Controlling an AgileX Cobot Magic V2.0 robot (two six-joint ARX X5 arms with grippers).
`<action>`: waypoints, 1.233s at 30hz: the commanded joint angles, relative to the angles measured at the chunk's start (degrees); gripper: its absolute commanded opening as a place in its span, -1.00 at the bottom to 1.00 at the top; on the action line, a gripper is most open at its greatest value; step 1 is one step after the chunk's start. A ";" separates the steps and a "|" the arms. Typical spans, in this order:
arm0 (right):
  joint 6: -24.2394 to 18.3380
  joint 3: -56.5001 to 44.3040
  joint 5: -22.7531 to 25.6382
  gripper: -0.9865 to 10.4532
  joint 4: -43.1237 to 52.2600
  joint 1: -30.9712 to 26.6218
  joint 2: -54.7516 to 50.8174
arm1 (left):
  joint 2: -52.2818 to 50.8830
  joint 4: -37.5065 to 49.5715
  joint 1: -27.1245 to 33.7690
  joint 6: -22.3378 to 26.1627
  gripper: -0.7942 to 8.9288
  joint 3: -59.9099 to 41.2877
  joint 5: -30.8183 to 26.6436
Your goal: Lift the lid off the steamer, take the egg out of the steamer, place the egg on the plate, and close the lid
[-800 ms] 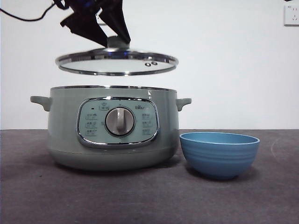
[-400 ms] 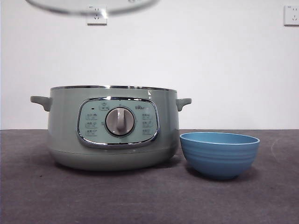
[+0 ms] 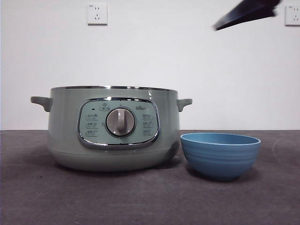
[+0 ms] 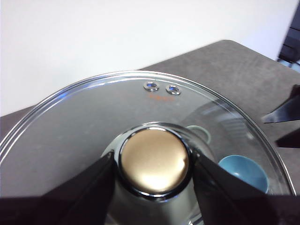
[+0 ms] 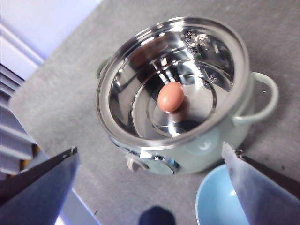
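Lid [image 4: 140, 140] off, my left gripper [image 4: 153, 161] clamped on knob; egg [image 5: 170, 96] in steamer [image 5: 187, 140] below my right gripper [image 5: 150, 164], jaws apart; plate [image 5: 220, 201] empty; egg transfer, closing remain.

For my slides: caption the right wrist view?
Open right gripper above the uncovered steamer, egg inside, plate alongside.

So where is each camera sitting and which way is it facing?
Front view: low at table height, looking level at the sage-green electric pot and ribbed blue ceramic bowl; a black gripper tip shows top right.
Left wrist view: above the clear-glass lid, left gripper clamping its knob.
Right wrist view: looking down into the open pot at the brown egg; right gripper open.
All three show the bowl.
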 commanded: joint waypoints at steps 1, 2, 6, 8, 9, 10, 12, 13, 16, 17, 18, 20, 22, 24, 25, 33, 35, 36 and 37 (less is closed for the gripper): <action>0.61 3.69 4.20 0.11 0.72 3.91 5.57 | -3.15 0.74 0.15 0.46 -0.85 0.76 -1.16; 0.61 5.38 5.53 0.11 0.66 5.11 7.91 | -4.04 0.11 0.17 0.39 -0.85 0.76 -1.22; 0.70 13.16 8.87 0.11 0.37 9.20 17.90 | -7.80 -2.43 0.15 -0.39 -0.85 0.76 -1.22; 0.55 18.80 12.72 0.11 -0.90 11.15 24.15 | -9.40 -3.63 0.15 -0.39 -0.85 0.76 -1.22; 0.52 21.97 12.94 0.11 -1.42 11.74 27.58 | -9.99 -4.15 0.15 -0.39 -0.85 0.76 -1.22; 0.57 24.61 12.96 0.11 -1.55 12.24 30.56 | -10.34 -4.50 0.15 -0.39 -0.85 0.76 -1.22; 0.59 29.20 14.03 0.10 -1.60 12.87 35.89 | -10.64 -5.03 0.15 -0.37 -0.85 0.76 -1.25; 0.59 30.99 14.95 0.10 -1.60 13.00 38.21 | -10.67 -5.33 0.15 -0.37 -0.85 0.76 -1.22; 0.59 33.55 15.58 0.10 -1.51 13.03 43.23 | -10.67 -5.86 0.15 -0.22 -0.85 0.76 -1.11; 0.59 33.59 15.96 0.10 -1.46 13.03 44.35 | -10.67 -5.90 0.15 -0.22 -0.85 0.76 -1.01; 0.59 33.59 16.06 0.10 -1.46 13.03 45.29 | -10.67 -5.97 0.13 -0.20 -0.85 0.76 -1.01; 0.59 33.59 16.06 0.10 -1.49 13.03 46.69 | -10.64 -5.99 0.13 -0.17 -0.85 0.76 -1.01; 0.61 33.59 16.24 0.10 -1.29 13.03 47.89 | -10.67 -5.99 0.13 0.17 -0.85 0.76 -0.98; 0.63 33.59 16.90 0.10 -1.40 13.05 49.22 | -10.67 -5.99 0.11 0.37 -0.85 0.76 -0.98; 0.61 33.59 16.92 0.10 -1.49 13.05 49.81 | -10.67 -5.99 0.13 0.81 -0.85 0.76 -0.98; 0.85 33.59 16.94 0.10 -1.84 13.07 53.33 | -10.67 -6.21 0.11 0.92 -0.85 0.76 -0.96; 1.09 33.59 16.98 0.10 -1.90 13.09 54.29 | -10.64 -6.19 0.13 0.92 -0.85 0.76 -0.96; 1.09 33.59 17.14 0.01 -1.92 13.09 54.49 | -10.67 -6.21 0.13 0.94 -0.85 0.76 -0.98; 1.07 33.59 17.25 -0.05 -1.44 13.09 54.51 | -10.67 -6.23 0.13 1.09 -0.85 0.76 -0.98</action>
